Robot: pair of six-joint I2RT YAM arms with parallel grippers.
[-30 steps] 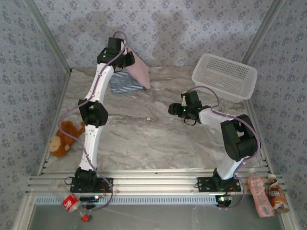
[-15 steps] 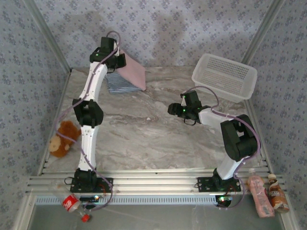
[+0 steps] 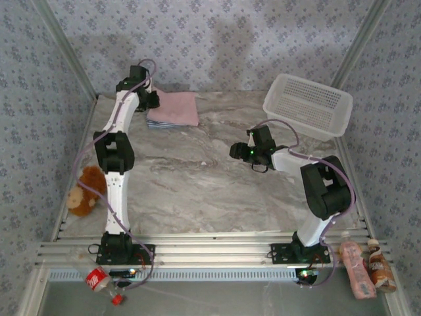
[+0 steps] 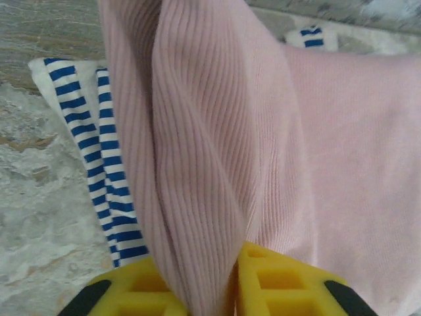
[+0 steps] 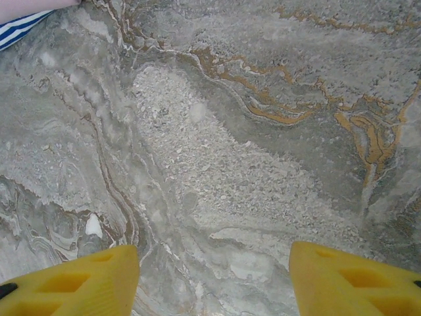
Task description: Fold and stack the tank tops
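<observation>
Left gripper (image 4: 214, 286): pinching dusty-pink ribbed cloth tank top (image 4: 342, 151).
Right gripper (image 5: 214, 276): spread, empty.
Risk: retreat before release drags it off the navy-and-white striped cloth tank top (image 4: 99, 164).

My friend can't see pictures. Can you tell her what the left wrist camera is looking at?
The yellow left gripper pinches a bunched fold of the pink tank top. The rest of the pink top lies spread over the striped tank top, whose blue-and-white stripes peek out at the left. Both rest on a grey marble table.
</observation>
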